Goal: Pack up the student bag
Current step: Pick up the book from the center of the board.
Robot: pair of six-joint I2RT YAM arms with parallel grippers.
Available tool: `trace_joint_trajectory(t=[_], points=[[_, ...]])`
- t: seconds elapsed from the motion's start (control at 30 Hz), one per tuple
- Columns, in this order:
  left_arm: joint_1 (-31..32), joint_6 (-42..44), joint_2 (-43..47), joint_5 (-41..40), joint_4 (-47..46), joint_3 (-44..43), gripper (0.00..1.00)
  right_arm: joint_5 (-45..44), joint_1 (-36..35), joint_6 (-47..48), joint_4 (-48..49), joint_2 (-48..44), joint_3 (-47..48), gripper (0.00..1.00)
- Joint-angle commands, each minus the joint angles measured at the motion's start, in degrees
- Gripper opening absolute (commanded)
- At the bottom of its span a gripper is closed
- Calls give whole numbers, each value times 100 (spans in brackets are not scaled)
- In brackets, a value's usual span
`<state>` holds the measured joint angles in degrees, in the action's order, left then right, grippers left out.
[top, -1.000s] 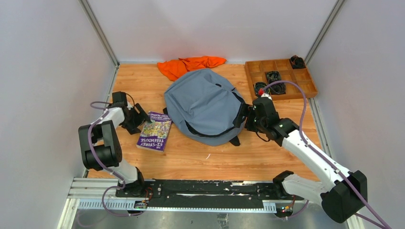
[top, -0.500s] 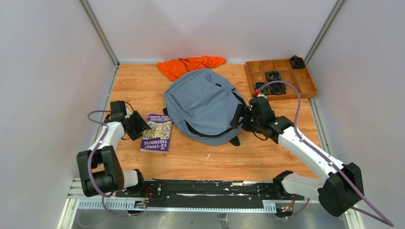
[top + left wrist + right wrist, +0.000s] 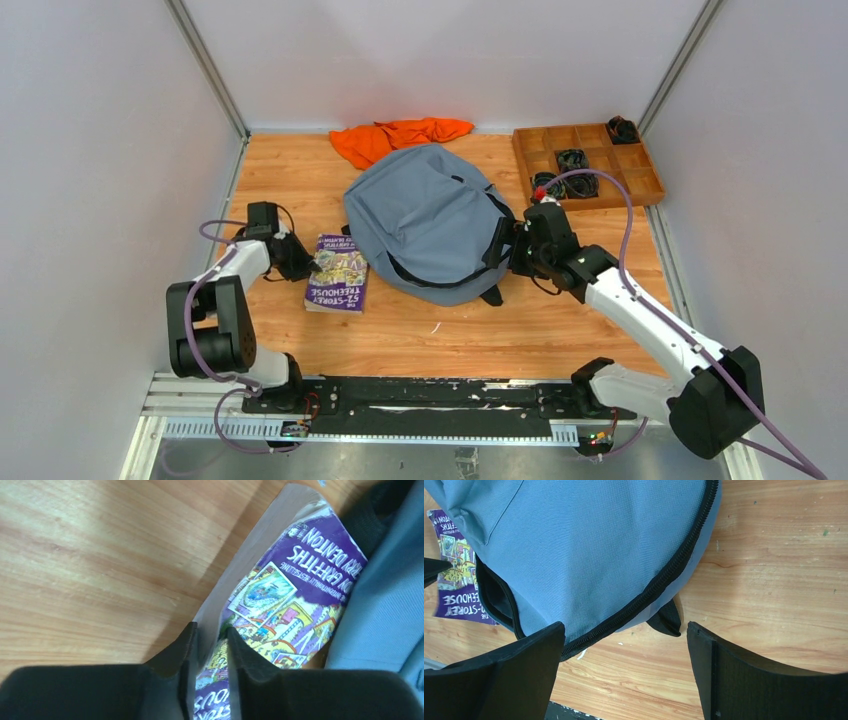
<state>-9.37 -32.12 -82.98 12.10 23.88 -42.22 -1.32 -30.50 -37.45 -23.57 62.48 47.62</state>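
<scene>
- The left end effector (image 3: 210,636) sits at the left edge of the purple book (image 3: 338,285). Its fingers stand narrowly apart with the book's edge between them. I cannot tell whether they actually pinch the cover.
- The book lies on the counter (image 3: 420,340) with its long axis running roughly near to far, its far corner against the bag's left flank.
- The student bag (image 3: 420,215) lies flat in the middle of the counter, directly right of the book. From the left end effector, the bag is to the right, with the book in between. This arm is the nearer one to the book.
- I judge the move turns on the dark zipper gap along the bag's near-left rim, just beside the book's right edge.
- An orange cloth (image 3: 395,137) lies behind the bag by the back wall.
- The right end effector (image 3: 625,627) is spread wide and holds nothing. It hangs over the bag's right rim, and the zipper line runs between the fingers.
- The wooden tray (image 3: 522,160) at far right holds dark tangles I can't identify.
- The bag's interior is hidden, so I can't judge how wide the opening is.
</scene>
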Motion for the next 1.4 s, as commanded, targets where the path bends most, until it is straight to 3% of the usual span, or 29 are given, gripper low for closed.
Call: trace_joint_trajectory(t=[0.0,0.03,0.27,0.6,0.73,0.83,0.97,1.07,1.27,1.37], points=[[84,-152,-12,-355,-50,71,7,-31,-15,-35,-24,-91,27,95],[84,-156,34,-415,-5,69,0,-34,-13,-39,-24,-87,28,95],[80,261,966,-675,692,-364,0,9,-16,20,-42,-70,91,95],[76,1236,2315,-606,1768,-1884,0,537,-7,857,77,-321,802,95],[75,1233,2519,75,1603,-2186,0,1267,18,1202,248,-296,1402,97],[76,1117,2569,777,1245,-2296,0,2579,98,1181,603,-19,1801,98],[221,923,2541,2051,573,-2264,0,4581,191,571,1491,750,2011,98],[455,886,2563,2744,203,-2212,0,5525,186,-339,2580,1338,1917,98],[671,557,2567,3469,-233,-2073,0,5921,41,-1282,4060,1943,1610,99],[793,299,2641,3656,-649,-1923,0,5868,-106,-1297,4270,2213,1577,99]])
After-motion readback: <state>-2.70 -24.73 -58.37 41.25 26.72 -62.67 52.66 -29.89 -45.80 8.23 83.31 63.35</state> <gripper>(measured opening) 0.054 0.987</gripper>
